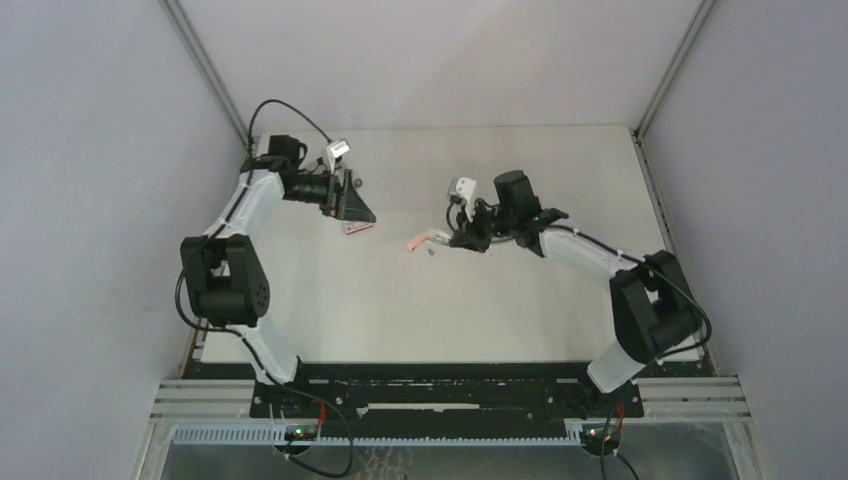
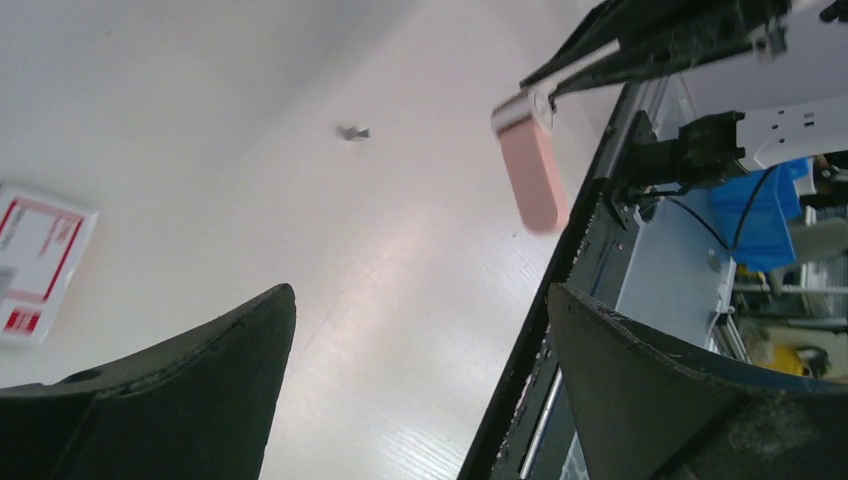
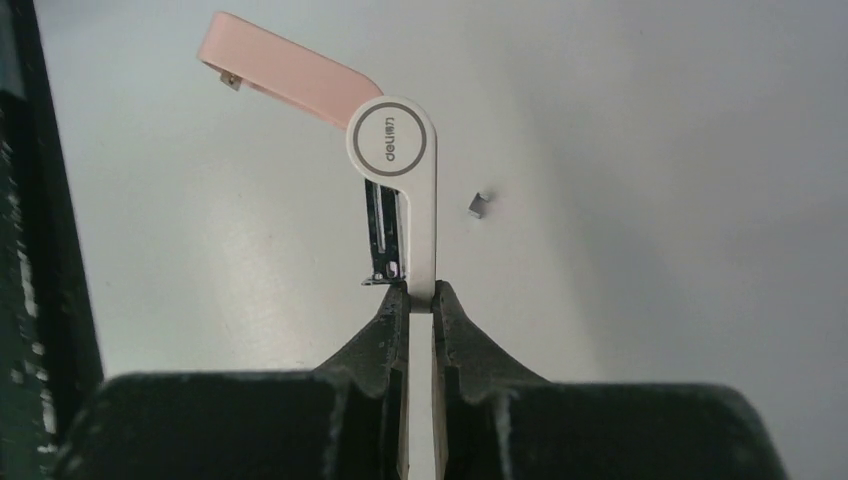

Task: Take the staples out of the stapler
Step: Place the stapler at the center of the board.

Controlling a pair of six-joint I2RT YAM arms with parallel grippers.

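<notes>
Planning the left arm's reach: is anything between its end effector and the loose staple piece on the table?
Nothing visible. Bare table lies between the left end effector and the staple piece; the box and stapler are to either side.

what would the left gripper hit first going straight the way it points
The left gripper would probably meet the stapler held by the right gripper first; depth is unclear.
</notes>
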